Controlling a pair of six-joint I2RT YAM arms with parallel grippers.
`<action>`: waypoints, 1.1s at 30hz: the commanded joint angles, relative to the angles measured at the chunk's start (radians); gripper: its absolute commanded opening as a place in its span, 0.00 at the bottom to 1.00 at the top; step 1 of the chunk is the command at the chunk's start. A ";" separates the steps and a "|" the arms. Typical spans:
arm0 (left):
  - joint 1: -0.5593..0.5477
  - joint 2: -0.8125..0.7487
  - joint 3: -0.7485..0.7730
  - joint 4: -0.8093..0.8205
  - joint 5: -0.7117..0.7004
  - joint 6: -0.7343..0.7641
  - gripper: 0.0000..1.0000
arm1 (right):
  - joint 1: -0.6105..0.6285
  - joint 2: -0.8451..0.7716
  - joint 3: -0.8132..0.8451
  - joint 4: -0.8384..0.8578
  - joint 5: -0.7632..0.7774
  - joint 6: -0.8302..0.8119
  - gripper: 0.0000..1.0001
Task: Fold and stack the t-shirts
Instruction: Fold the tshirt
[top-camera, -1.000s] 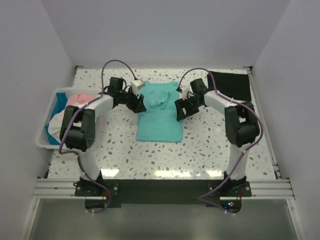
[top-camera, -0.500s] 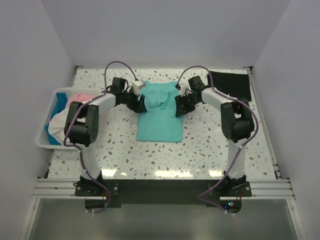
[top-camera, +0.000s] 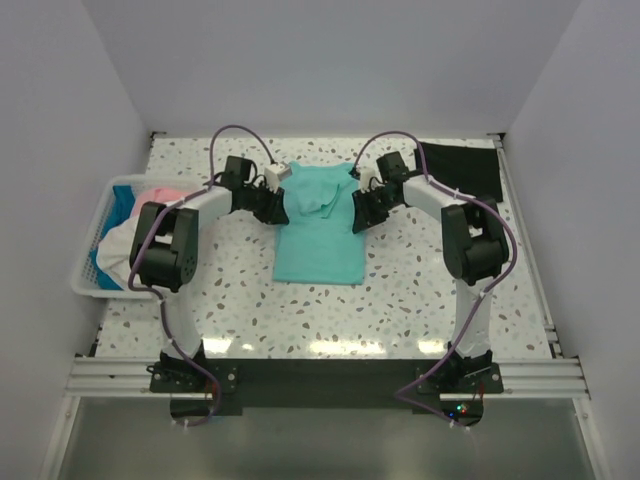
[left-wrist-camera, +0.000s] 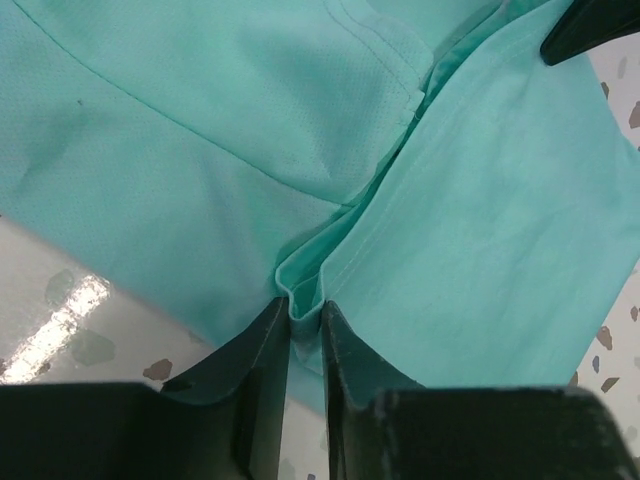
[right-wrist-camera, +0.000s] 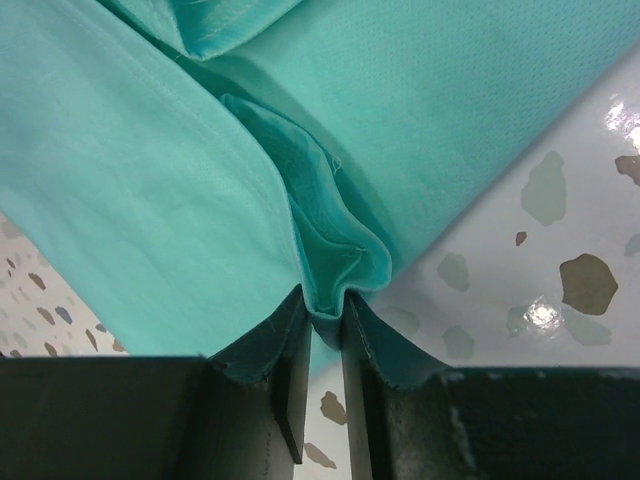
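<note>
Teal-green t-shirt (top-camera: 318, 250) lies flat in the middle of the table (top-camera: 420, 290), btw the two arms. It looks like a long strip, sides tucked in I think, w/ some bumps at the far end.

Left jaws are pinched tight on a small ridge of cloth at the shirt's left edge. Right jaws are clamped on a little hump of cloth at the right edge. Both grips sit low by the table, about halfway up the shirt's sides.

The shirt is thin, soft & light. It bends and wrinkles easy and won't break. It has no stiff part, so it will sag where nobody holds it. I think the best hold is like this: both side edges, level w/ each other, all layers in the pinch. If one side has only the top layer, the fold could slip open. On a shiny top the cloth may slide when pulled.

The table is white w/ grey & brown specks, smooth and glossy. A black t-shirt (top-camera: 460, 168) lies flat in the far right corner. The white slatted basket (top-camera: 85, 290) at the left edge holds the pink t-shirt (top-camera: 160, 197), white t-shirt (top-camera: 118, 245) & bright blue t-shirt (top-camera: 122, 195) in a heap. Plain white walls (top-camera: 330, 60) stand on three sides.
</note>
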 joint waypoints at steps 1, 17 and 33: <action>0.018 -0.047 0.000 0.006 0.040 -0.002 0.21 | 0.010 -0.062 0.020 0.020 -0.051 -0.029 0.21; 0.035 -0.151 -0.060 0.028 0.056 -0.024 0.00 | 0.038 -0.091 0.025 0.031 -0.132 -0.096 0.00; 0.053 -0.051 -0.051 0.038 -0.040 0.021 0.00 | 0.036 0.013 0.052 0.085 -0.085 -0.124 0.00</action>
